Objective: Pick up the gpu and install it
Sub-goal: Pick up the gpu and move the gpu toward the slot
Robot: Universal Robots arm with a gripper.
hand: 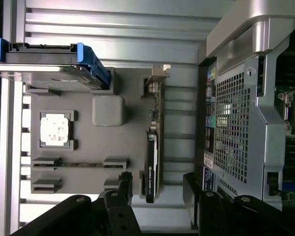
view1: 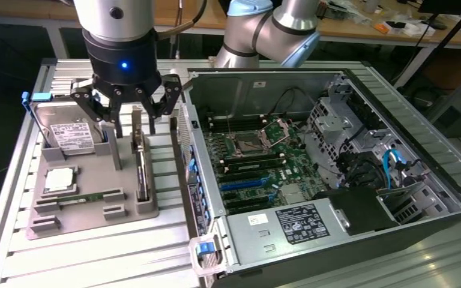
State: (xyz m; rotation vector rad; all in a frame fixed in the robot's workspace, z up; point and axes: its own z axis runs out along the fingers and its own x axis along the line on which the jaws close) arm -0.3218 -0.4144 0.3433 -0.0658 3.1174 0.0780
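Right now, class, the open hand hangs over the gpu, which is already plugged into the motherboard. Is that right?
Not quite. The gpu is not in the motherboard. It stands on edge in the grey tray beside the case, as the exterior view shows. The open hand does hang over it.

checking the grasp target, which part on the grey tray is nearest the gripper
The thin black gpu card standing on edge nearest the metal computer case; the open black gripper hangs above it.
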